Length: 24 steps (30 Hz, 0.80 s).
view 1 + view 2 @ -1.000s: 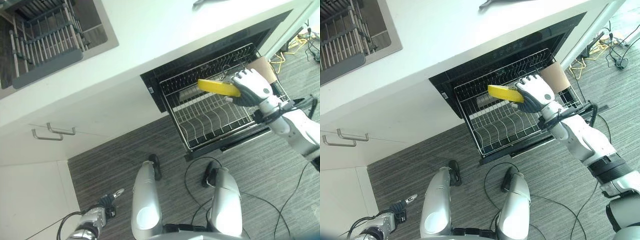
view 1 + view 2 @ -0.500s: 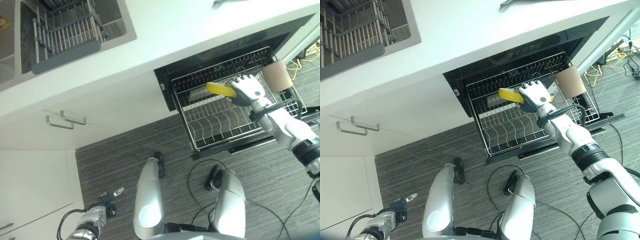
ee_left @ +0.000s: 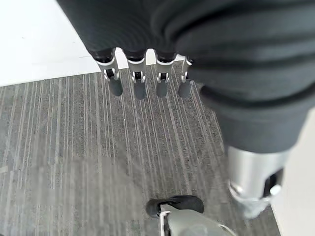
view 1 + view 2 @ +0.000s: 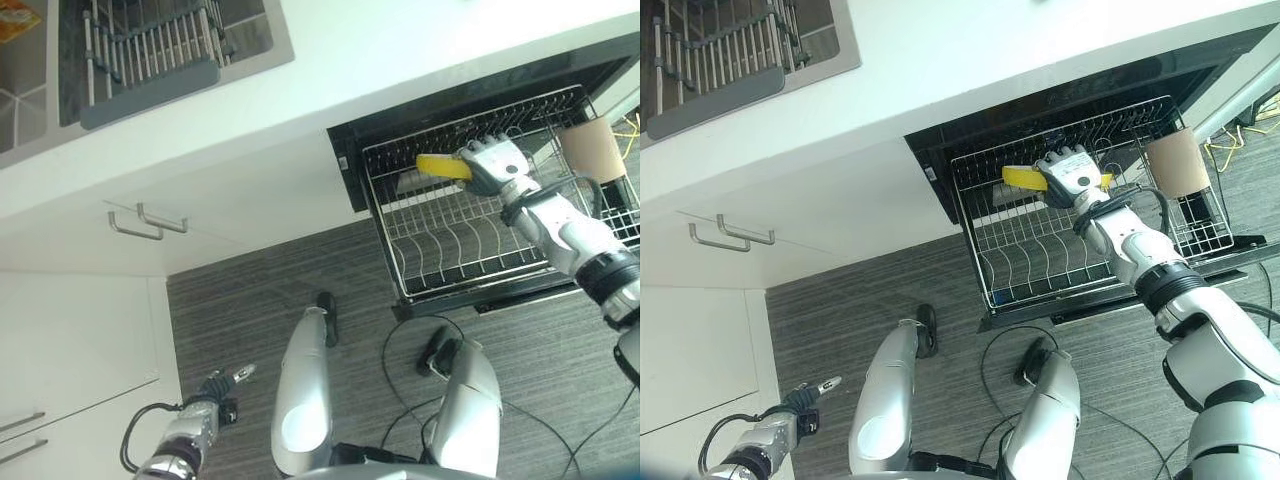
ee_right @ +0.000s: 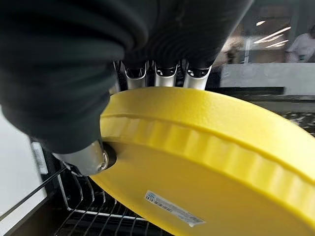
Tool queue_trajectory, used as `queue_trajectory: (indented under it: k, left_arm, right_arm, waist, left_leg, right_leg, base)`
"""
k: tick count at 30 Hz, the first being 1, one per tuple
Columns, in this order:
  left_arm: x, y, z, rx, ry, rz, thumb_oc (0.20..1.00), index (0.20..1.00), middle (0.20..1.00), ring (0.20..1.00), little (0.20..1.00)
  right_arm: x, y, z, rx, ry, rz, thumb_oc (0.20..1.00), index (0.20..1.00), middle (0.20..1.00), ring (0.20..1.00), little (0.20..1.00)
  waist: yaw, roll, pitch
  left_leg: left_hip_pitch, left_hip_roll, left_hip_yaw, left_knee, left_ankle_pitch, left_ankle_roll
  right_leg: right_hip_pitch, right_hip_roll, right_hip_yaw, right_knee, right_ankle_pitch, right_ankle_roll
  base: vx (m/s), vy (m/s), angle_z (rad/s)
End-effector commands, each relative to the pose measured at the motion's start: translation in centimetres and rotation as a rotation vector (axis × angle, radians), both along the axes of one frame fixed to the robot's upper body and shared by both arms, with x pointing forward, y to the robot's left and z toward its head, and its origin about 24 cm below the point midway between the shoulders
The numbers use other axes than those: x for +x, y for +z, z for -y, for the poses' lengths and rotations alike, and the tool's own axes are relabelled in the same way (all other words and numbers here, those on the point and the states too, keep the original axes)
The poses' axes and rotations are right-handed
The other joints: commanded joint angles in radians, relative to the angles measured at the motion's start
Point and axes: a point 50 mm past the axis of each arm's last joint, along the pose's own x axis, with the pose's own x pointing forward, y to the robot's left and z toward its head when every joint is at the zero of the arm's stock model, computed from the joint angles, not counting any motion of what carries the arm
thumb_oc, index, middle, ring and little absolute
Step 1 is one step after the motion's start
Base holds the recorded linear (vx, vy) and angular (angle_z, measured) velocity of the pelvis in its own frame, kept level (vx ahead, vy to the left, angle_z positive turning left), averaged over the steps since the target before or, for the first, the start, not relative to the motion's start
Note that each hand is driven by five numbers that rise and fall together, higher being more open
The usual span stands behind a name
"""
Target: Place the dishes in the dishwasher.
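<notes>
Left eye view: right robot hand (image 4: 487, 166) over far edge of pulled-out dishwasher rack (image 4: 470, 255), gripping yellow plate (image 4: 442, 167), plate on edge, not yet seated in tines.

Right eye view: left robot hand (image 4: 802, 399) hangs idle near floor, well away from rack.

Left wrist view: fingers (image 3: 139, 87) straight, holding nothing.

Right wrist view: thumb (image 5: 88, 157) and fingers clamp plate rim, rack wires below.

Guessing placing step; next needs plate lowered between tines, then release.
</notes>
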Motion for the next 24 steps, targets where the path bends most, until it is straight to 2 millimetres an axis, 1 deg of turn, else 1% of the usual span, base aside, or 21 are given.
queue_trajectory:
  k: [1, 5, 8, 10, 13, 16, 21, 24]
  left_arm:
    - [-0.3, 0.7, -1.7, 0.061, -0.02, -0.007, 1.0, 1.0, 1.0, 1.0, 1.0]
    - [-0.1, 0.9, -1.9, 0.065, -0.037, 0.003, 1.0, 1.0, 1.0, 1.0, 1.0]
    - [0.3, 1.0, -1.8, 0.061, -0.043, 0.016, 1.0, 1.0, 1.0, 1.0, 1.0]
    - [0.5, 1.1, -1.7, 0.059, -0.049, 0.028, 1.0, 1.0, 1.0, 1.0, 1.0]
    - [0.7, 1.3, -1.5, 0.055, -0.053, 0.046, 1.0, 1.0, 1.0, 1.0, 1.0]
    - [1.1, 1.5, -1.3, 0.057, -0.072, 0.063, 1.0, 1.0, 1.0, 1.0, 1.0]
    - [1.5, 1.7, -1.0, 0.045, -0.08, 0.085, 1.0, 1.0, 1.0, 1.0, 1.0]
    - [2.1, 2.0, -0.6, 0.038, -0.096, 0.11, 1.0, 1.0, 1.0, 1.0, 1.0]
  right_arm:
    - [0.8, 4.5, -0.1, -0.023, -0.022, 0.127, 0.2, 0.2, 0.2, 0.2, 0.2]
    - [1.4, 4.5, 0.2, -0.025, -0.062, 0.109, 0.2, 0.2, 0.2, 0.2, 0.2]
    - [1.6, 4.4, -0.2, -0.031, -0.06, 0.067, 0.2, 0.2, 0.2, 0.2, 0.2]
    - [1.8, 4.3, 0.0, -0.031, -0.077, 0.056, 0.2, 0.2, 0.2, 0.2, 0.2]
    - [2.0, 3.5, 0.4, -0.047, -0.126, 0.014, 0.2, 0.2, 0.2, 0.2, 0.2]
    - [2.1, 2.9, 0.4, -0.055, -0.133, -0.006, 0.2, 0.2, 0.2, 0.2, 0.2]
    - [2.2, 1.5, 0.9, -0.021, -0.198, -0.06, 0.2, 0.2, 0.2, 0.2, 0.2]
    - [2.3, 0.4, 1.1, -0.001, -0.252, -0.113, 0.2, 0.2, 0.2, 0.2, 0.2]
  waist:
    - [0.032, 0.007, -0.024]
    - [0.047, 0.007, -0.024]
    - [0.054, 0.009, -0.024]
    - [0.06, 0.01, -0.024]
    - [0.066, 0.018, -0.024]
    - [0.069, 0.022, -0.024]
    - [0.068, 0.03, -0.024]
    - [0.069, 0.039, -0.024]
  left_leg:
    - [0.051, 0.009, -0.081, -0.065, -0.041, -0.03]
    - [0.034, 0.009, -0.084, -0.073, -0.032, -0.03]
    - [0.017, 0.006, -0.087, -0.077, -0.028, -0.029]
    - [0.004, -0.001, -0.09, -0.073, -0.032, -0.026]
    - [-0.01, -0.004, -0.09, -0.073, -0.034, -0.022]
    - [-0.026, -0.009, -0.091, -0.069, -0.037, -0.018]
    - [-0.048, -0.014, -0.09, -0.066, -0.04, -0.013]
    - [-0.08, -0.018, -0.091, -0.054, -0.047, -0.007]
  right_leg:
    - [-0.004, -0.018, 0.026, 0.014, -0.038, 0.034]
    - [-0.02, -0.02, 0.016, 0.018, -0.038, 0.033]
    - [-0.037, -0.022, 0.014, 0.022, -0.04, 0.032]
    - [-0.05, -0.023, 0.015, 0.025, -0.04, 0.032]
    - [-0.067, -0.03, 0.013, 0.034, -0.042, 0.031]
    - [-0.081, -0.029, 0.014, 0.033, -0.04, 0.031]
    - [-0.105, -0.031, 0.019, 0.034, -0.036, 0.032]
    - [-0.137, -0.037, 0.024, 0.049, -0.039, 0.032]
  base:
    - [-0.03, -0.037, 0.06]
    - [-0.02, -0.027, 0.05]
    - [-0.04, -0.006, 0.01]
    - [-0.02, 0.0, 0.01]
    - [0.0, 0.0, 0.0]
    - [0.0, 0.0, 0.0]
    - [0.0, 0.0, 0.0]
    - [0.0, 0.0, 0.0]
